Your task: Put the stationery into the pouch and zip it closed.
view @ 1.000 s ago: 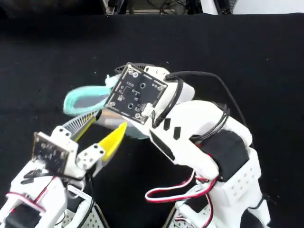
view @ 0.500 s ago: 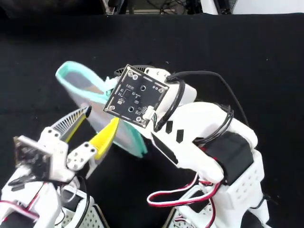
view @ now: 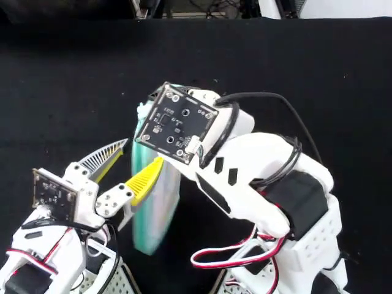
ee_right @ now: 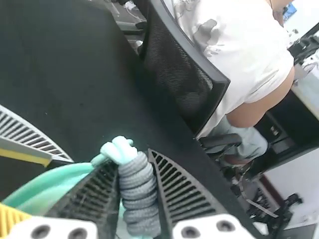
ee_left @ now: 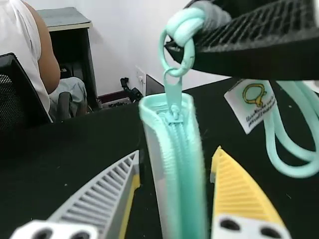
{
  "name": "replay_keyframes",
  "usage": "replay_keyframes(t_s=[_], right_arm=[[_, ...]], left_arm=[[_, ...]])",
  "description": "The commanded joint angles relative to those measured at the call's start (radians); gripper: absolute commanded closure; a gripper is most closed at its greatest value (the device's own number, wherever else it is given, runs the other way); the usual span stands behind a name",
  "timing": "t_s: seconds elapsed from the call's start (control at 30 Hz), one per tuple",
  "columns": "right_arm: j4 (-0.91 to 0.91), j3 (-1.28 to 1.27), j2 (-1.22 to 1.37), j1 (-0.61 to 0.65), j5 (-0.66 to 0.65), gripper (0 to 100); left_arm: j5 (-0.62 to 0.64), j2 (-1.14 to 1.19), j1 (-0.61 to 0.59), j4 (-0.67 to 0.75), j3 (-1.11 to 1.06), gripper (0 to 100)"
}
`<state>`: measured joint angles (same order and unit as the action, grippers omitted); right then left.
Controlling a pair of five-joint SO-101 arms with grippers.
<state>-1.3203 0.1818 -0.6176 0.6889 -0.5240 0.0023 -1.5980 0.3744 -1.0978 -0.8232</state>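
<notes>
The mint and clear pouch (view: 156, 214) hangs upright above the black table. Its zip slider (ee_left: 173, 115) sits at the top end, and the zip teeth below it are joined. My right gripper (ee_right: 128, 158) is shut on the grey cord (ee_right: 137, 186) and mint knot (ee_right: 117, 148) tied to the zip's ring (ee_left: 177, 47). One of its black fingers (ee_left: 249, 40) hangs over the pouch. My left gripper (ee_left: 175, 154) is open, its grey finger (ee_left: 99, 196) and yellow finger (ee_left: 237, 191) on either side of the pouch's zip edge. From above, the left gripper (view: 141, 153) sits beside the right wrist (view: 177, 122).
A white label (ee_left: 251, 104) and a mint strap loop (ee_left: 294, 134) dangle from the pouch's top. The black table (view: 306, 79) stretches wide behind both arms. A black mesh chair (ee_right: 184, 84) stands beyond the table's edge.
The right gripper stayed at the same height while the pouch swung from tilted to hanging upright. The left arm drew back to the left, then returned with its fingers around the pouch.
</notes>
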Motion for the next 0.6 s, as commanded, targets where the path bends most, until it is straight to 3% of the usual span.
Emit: replay_keyframes(t_s=[0.0, 0.57], right_arm=[[-0.002, 0.044, -0.008, 0.015, 0.043, 98.5], [-0.058, -0.021, -0.051, 0.018, 0.041, 98.5]], left_arm=[[0.005, 0.012, 0.002, 0.058, -0.002, 76], [-0.005, 0.011, 0.002, 0.072, -0.091, 77]])
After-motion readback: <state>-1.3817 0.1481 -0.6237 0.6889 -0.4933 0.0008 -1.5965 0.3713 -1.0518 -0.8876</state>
